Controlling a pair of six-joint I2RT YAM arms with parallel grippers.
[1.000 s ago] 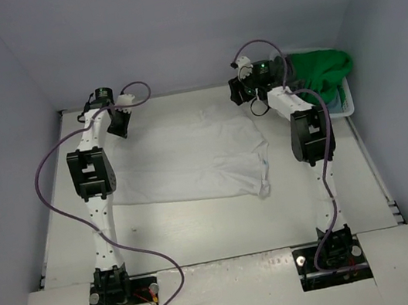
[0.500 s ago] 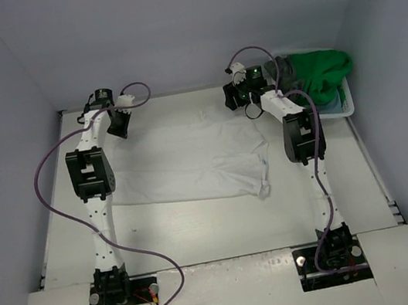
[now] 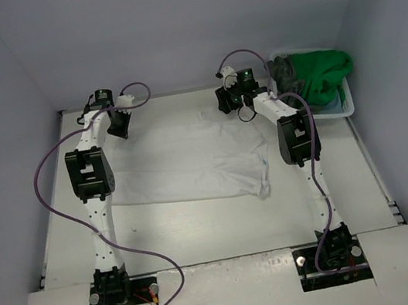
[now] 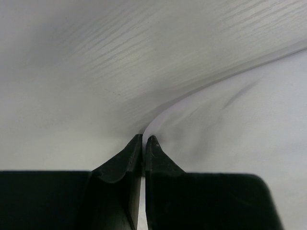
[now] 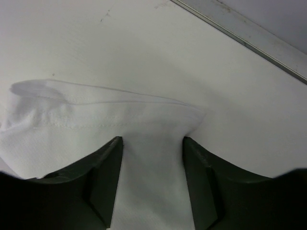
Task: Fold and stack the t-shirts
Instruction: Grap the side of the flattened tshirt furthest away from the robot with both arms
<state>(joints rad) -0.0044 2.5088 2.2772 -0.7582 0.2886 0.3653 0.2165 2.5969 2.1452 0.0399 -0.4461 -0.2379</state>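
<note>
Lying flat, one white t-shirt (image 3: 190,162), and bunched up in the bin, one green cloth

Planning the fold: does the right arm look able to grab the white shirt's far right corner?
Probably yes: the right gripper hangs open over the edge of the white shirt, with nothing in between.

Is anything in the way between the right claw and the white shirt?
No, nothing visible is. The right gripper is open, and the edge of the white shirt lies right between its fingers, flat on the table.
</note>
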